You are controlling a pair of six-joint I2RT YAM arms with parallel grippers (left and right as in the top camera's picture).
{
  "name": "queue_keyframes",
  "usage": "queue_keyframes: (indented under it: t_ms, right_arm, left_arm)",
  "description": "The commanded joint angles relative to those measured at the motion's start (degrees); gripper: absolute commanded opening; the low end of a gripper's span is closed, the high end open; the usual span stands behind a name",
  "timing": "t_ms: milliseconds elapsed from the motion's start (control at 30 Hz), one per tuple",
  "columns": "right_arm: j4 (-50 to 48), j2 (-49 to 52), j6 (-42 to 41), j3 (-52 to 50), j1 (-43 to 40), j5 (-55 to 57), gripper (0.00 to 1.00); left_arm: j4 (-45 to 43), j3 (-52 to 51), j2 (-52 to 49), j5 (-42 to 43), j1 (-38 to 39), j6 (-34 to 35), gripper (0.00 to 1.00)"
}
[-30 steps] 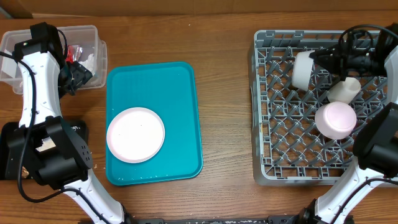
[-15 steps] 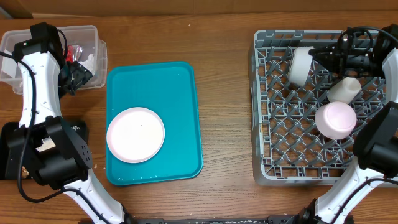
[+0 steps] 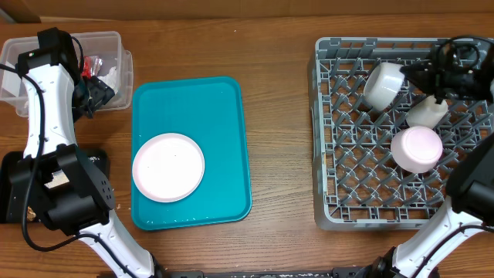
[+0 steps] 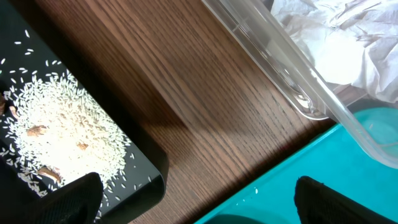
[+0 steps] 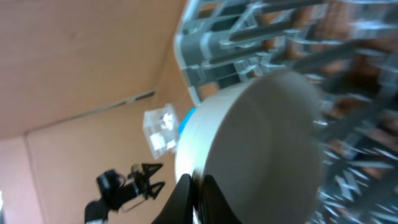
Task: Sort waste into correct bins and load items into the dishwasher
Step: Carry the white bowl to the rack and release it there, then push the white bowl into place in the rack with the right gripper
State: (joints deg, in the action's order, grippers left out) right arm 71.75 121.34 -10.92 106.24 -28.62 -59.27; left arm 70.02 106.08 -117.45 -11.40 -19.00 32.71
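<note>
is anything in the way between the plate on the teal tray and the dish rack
Nothing visible stands on the table between the plate and the dish rack. It only has to clear the teal tray's rim and the rack's wall. The white bowl, cup and pink bowl occupy the rack's middle.

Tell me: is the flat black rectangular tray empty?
Not empty: white rice-like crumbs and brown lumps lie in the flat black rectangular tray.

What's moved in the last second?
The right pincer, shut on the rim of the small white bowl, pulled back to the right. The bowl nudged left, then followed right, ending at a new tilt in the dish rack. The left pincer, plate and cup stayed put.
</note>
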Motion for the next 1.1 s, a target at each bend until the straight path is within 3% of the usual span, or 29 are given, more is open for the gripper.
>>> queue_keyframes:
  t_ms: [0, 333, 467, 667, 800, 833, 867, 900, 967, 1000, 1067]
  right_arm:
    - [2.34, 0.26, -1.11, 2.82, -2.75, 10.93, 0.04]
    - [19.74, 0.26, -2.86, 26.47, -7.89, 24.26, 0.33]
    - [25.33, -0.22, -2.82, 38.32, -7.43, 25.14, 0.34]
    - [24.72, -8.11, -2.84, 40.11, -0.28, 27.02, 0.34]
    - [24.00, -10.80, -5.03, 40.09, 9.33, 45.53, 0.52]
    - [24.11, -10.62, -7.34, 39.91, 11.47, 52.11, 0.52]
    - [24.52, -10.21, -9.97, 39.21, 13.53, 57.64, 0.45]
    - [25.33, -9.79, -12.63, 38.42, 15.08, 61.16, 0.27]
    - [25.31, -9.14, -14.16, 35.12, 17.27, 62.12, 0.09]
    - [25.31, -8.96, -15.26, 32.94, 18.01, 62.12, 0.04]
    - [25.29, -8.63, -16.83, 27.67, 19.02, 61.99, 0.04]
  left_arm:
    - [-0.04, -0.17, -0.02, -0.37, -0.20, 0.74, 1.00]
    - [-0.04, -0.17, -0.02, -0.37, -0.20, 0.74, 1.00]
    - [-0.04, -0.17, -0.02, -0.35, -0.20, 0.74, 1.00]
    - [-0.04, -0.17, -0.02, -0.37, -0.20, 0.74, 1.00]
    - [-0.04, -0.17, -0.02, -0.37, -0.20, 0.74, 1.00]
    - [-0.04, -0.17, -0.02, -0.35, -0.20, 0.74, 1.00]
    - [-0.04, -0.17, -0.02, -0.37, -0.20, 0.74, 1.00]
    - [-0.04, -0.17, -0.02, -0.37, -0.20, 0.74, 1.00]
    - [-0.04, -0.17, -0.02, -0.37, -0.20, 0.74, 1.00]
    - [-0.04, -0.17, -0.02, -0.37, -0.20, 0.74, 1.00]
    - [-0.04, -0.17, -0.02, -0.35, -0.20, 0.74, 1.00]
